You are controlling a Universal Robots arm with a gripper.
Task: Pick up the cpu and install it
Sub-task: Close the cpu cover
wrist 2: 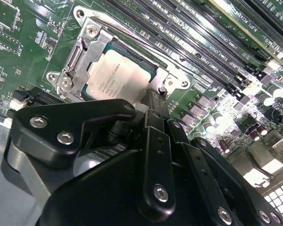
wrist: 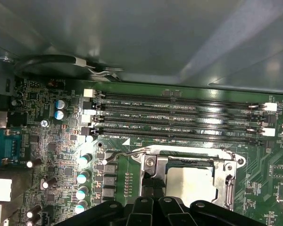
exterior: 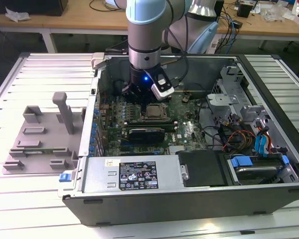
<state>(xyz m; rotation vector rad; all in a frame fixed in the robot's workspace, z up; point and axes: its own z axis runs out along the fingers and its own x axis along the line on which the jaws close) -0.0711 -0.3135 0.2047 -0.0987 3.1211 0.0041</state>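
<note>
My gripper (wrist 2: 154, 99) hangs low inside the open computer case (exterior: 139, 174), just above the middle of the exterior view. In both wrist views its black fingers (wrist: 150, 184) look drawn close together, and I see nothing clamped between them. The tips stand at one edge of the metal socket frame (wrist 2: 80, 56); I cannot tell if they touch it.

The cpu (wrist 2: 115, 75) is not in my grasp. It lies flat in the socket, pale metal top up, with the frame around it, just beyond my fingertips. In the exterior view it sits at the centre of the frame, right beside and slightly to the exterior view's right of my gripper, on the green motherboard (exterior: 189, 129).

Past the socket, the first wrist view shows long dark memory slots (wrist: 179, 117) running side by side, and a cluster of small capacitors (wrist: 82, 160) beside the frame's corner.

My arm (exterior: 147, 30) comes down from the top centre of the exterior view, a blue light glowing at its wrist. At that view's left, outside the case, a grey fixture (exterior: 40, 134) rests on the slatted table (exterior: 10, 84), well apart from me.
</note>
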